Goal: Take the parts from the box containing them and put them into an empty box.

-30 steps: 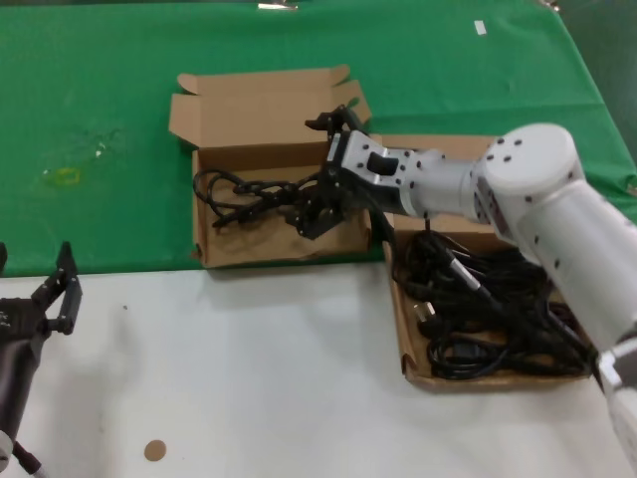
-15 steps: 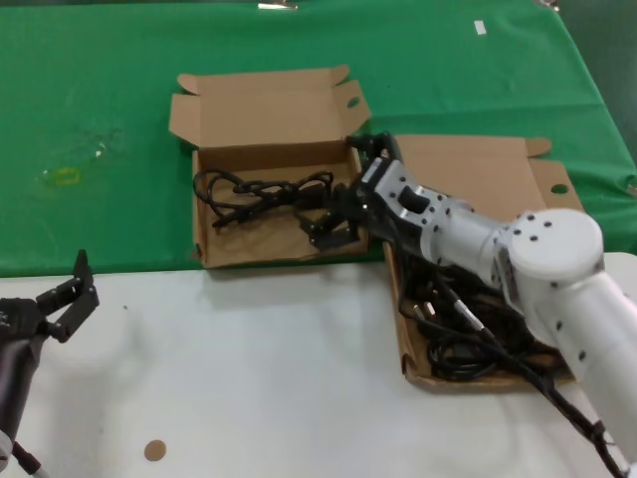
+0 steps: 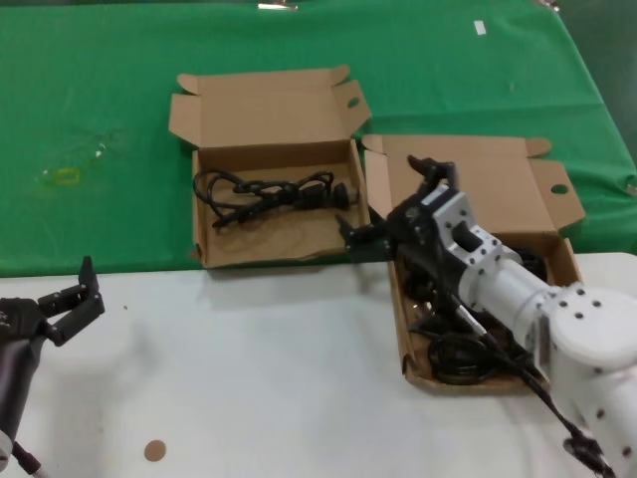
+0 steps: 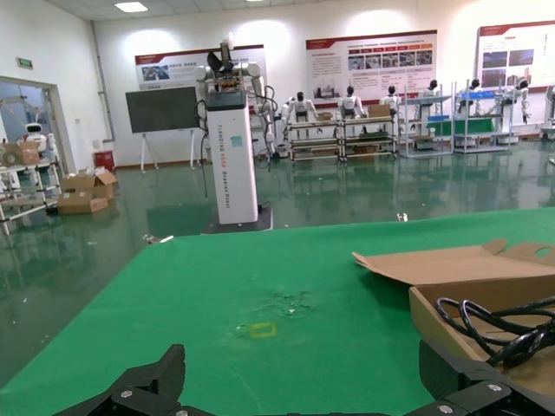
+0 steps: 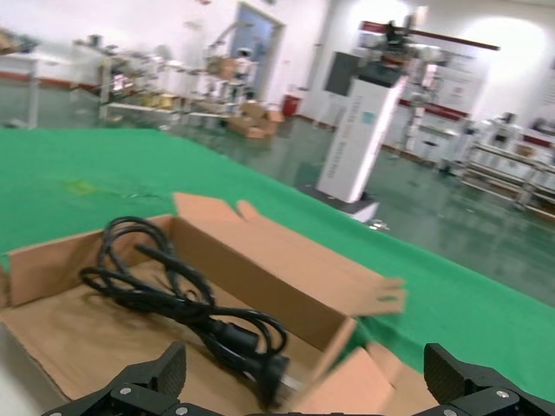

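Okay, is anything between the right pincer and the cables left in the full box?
Nothing visible. The right pincer, open and empty, hangs over the box's left wall with the cable pile just beside it, uncovered.

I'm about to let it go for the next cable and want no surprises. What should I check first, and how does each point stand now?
1. Right gripper empty, jaws open: ok.
2. One cable lies inside the box with the slanted oval hole, nothing over its walls: ok.
3. Cables left in the box with the round hole: ok, though tangled.
4. One cable can be picked apart from the rest: cannot tell.
5. Left gripper parked on the white table, clear of both boxes: ok.
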Controlling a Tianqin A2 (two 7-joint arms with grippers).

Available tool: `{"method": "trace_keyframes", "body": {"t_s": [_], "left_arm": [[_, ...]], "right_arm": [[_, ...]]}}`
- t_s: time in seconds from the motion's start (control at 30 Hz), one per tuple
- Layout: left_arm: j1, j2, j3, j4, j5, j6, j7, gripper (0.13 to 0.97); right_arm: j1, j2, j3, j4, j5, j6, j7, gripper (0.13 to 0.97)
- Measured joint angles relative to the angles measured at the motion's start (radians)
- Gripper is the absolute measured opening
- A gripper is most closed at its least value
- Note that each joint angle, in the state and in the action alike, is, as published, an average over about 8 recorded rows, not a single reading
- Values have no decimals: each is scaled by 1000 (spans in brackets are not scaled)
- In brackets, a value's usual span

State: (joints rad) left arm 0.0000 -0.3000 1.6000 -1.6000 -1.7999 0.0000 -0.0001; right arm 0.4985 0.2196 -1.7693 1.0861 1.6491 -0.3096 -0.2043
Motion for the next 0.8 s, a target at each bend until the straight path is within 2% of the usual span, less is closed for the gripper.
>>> {"method": "trace_keyframes", "body": {"t_s": [0.43,0.8], "left_arm": [[0,0,0,0,0,0,0,966],[0,0,0,0,0,0,0,966]], "right_arm": [[-241,39,82,249,73,149,99,966],[-426,69,145,439,129,265,175,966]]}}
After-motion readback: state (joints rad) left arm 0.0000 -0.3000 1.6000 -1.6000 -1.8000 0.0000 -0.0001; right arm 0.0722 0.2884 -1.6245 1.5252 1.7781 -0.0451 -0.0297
